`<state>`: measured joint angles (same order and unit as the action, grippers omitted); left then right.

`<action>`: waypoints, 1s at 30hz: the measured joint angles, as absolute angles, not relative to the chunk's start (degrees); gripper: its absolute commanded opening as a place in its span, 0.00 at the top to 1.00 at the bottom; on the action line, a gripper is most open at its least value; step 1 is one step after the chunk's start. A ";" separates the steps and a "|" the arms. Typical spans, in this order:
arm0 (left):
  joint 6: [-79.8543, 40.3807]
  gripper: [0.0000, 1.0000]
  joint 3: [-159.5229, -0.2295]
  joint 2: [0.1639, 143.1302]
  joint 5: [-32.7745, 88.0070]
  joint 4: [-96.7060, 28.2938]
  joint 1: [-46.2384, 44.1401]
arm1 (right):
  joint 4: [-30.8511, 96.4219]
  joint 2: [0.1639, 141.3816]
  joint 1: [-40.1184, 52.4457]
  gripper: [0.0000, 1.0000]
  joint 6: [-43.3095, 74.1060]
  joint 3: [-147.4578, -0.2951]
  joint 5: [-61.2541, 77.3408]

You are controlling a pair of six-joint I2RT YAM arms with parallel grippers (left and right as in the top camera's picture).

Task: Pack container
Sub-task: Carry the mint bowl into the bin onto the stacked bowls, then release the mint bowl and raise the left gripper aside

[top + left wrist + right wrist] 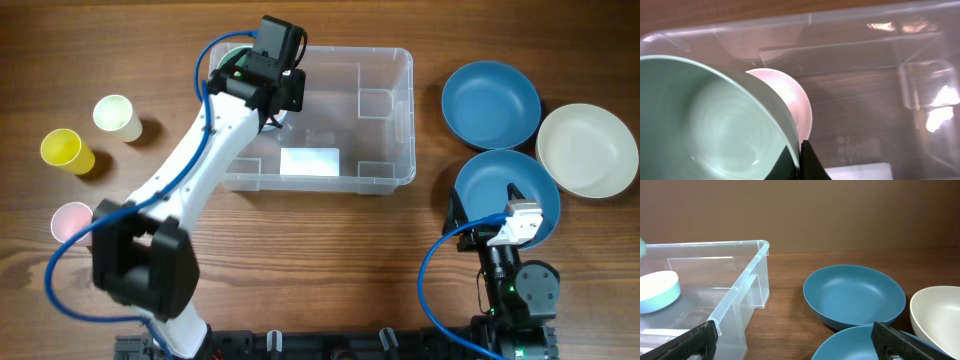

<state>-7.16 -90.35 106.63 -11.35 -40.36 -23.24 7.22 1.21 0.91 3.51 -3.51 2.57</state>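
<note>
The clear container (400, 120) stands in the middle of the table, a white label (309, 161) on its base. My left gripper (270, 75) hangs over its far left corner, shut on the rim of a pale green cup (705, 125). Its dark fingertip (810, 160) presses against the cup's wall. A pink round piece (790, 95) shows just behind the cup, inside the container (840, 30). My right gripper (515, 215) stands open above the nearer blue bowl (500, 185), its fingers (700, 340) wide apart and empty. The container's rim (740, 287) lies to its left, with a pale round dish (657, 292) inside.
A second blue bowl (490, 100) and a cream bowl (588, 150) sit right of the container. Left of it stand a pale cup (117, 115), a yellow cup (67, 150) and a pink cup (70, 220). My left arm crosses the table's left half.
</note>
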 measured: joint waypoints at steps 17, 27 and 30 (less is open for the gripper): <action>-6.52 0.62 -90.35 109.84 -11.53 -38.37 -21.58 | 7.22 1.21 0.91 0.00 3.53 -3.51 2.57; -6.50 0.76 -90.35 109.45 -11.53 -43.29 -21.58 | 7.22 1.21 0.91 0.00 3.53 -3.51 2.57; -7.77 0.75 -90.35 107.63 -11.51 -47.48 -21.45 | 7.20 1.21 0.91 0.00 3.53 -3.51 2.57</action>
